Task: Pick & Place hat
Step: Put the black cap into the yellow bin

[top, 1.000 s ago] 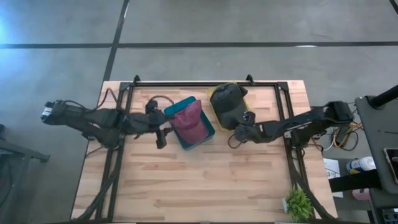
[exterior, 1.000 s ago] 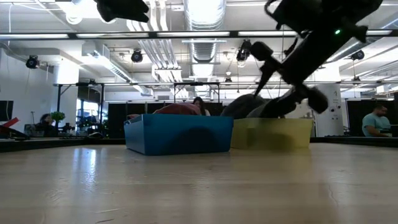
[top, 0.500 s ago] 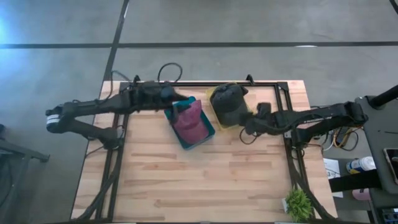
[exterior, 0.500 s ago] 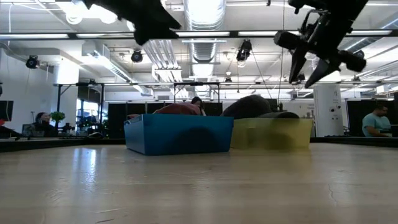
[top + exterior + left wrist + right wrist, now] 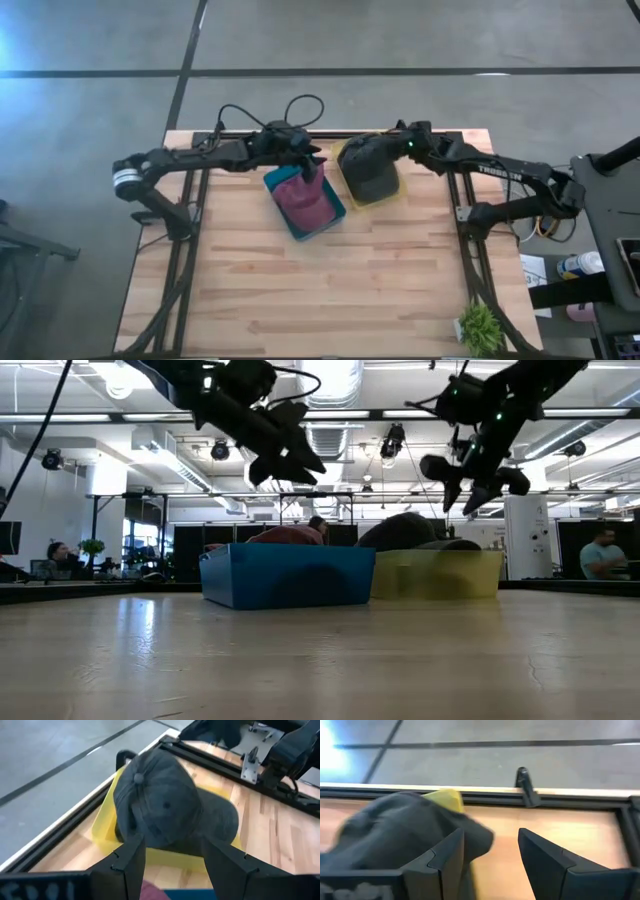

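Observation:
A dark grey cap lies in a yellow bin at the table's far middle. A maroon hat lies in a blue bin to its left. My left gripper hovers open above the blue bin's far right part, pointing at the grey cap. My right gripper hovers open above the yellow bin's far right corner, beside the cap. In the low view both grippers hang well above the bins.
A black metal frame runs along the table's far edge and down both sides. A small green plant stands at the near right corner. Bare wood fills the near half. People show in the room behind.
My left gripper has come down from higher up beside the blue bin's left side, swung toward the far edge, then right over the blue bin. My right gripper has lifted from the near side of the yellow bin and moved to its far right corner. Both hats stayed put.

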### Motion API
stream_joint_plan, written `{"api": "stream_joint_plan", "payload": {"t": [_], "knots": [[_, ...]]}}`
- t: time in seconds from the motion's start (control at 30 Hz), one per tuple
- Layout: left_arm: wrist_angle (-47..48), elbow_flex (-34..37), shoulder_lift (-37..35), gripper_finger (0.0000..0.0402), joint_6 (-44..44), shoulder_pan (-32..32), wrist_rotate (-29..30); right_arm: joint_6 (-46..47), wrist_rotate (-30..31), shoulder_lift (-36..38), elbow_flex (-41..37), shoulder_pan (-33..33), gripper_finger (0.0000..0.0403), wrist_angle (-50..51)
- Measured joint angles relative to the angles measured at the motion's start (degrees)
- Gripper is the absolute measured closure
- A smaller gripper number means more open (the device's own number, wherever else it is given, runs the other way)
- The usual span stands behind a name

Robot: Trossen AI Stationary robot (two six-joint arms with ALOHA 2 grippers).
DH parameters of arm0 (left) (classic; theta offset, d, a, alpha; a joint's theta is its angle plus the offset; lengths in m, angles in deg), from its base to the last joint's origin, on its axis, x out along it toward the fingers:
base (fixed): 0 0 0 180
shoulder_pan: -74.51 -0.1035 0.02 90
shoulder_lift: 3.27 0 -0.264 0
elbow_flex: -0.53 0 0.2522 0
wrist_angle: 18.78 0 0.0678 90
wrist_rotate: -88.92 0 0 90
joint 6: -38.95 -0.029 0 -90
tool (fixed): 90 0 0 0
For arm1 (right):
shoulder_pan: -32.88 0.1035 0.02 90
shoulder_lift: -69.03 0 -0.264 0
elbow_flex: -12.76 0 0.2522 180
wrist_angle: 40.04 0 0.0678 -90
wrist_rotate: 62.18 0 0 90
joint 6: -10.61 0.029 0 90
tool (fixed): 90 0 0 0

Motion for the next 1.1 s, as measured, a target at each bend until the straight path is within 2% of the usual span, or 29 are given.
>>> {"api": "stream_joint_plan", "payload": {"t": [0.07,0.17,0.3,0.57,0.9,1.1], "knots": [[0.17,-1.07,0.24,0.0216,-0.50,-0.03,0.00,-2.35,-1.10,-1.55,-0.02,-2.10,0.0221,-0.30],[0.08,-2.17,0.37,0.0216,-1.87,-0.47,0.02,-5.36,-6.33,-4.72,-0.04,-4.55,0.0221,-3.40],[0.24,-2.72,0.36,0.0216,-1.84,-1.43,0.06,-6.19,-7.41,-10.12,0.07,-5.19,0.0221,-7.98],[1.04,-2.72,0.36,0.0216,-0.74,-1.86,-0.93,-8.55,-21.33,-19.27,2.69,-4.95,0.0220,-15.10],[4.57,-2.72,-0.51,0.0216,-1.97,-1.92,-1.20,-17.16,-26.25,-21.80,8.22,-4.35,0.0220,-16.35],[10.38,-2.61,-0.32,0.0216,-5.02,-2.70,-0.64,-20.14,-35.31,-25.86,10.36,-4.91,0.0220,-16.60]]}}
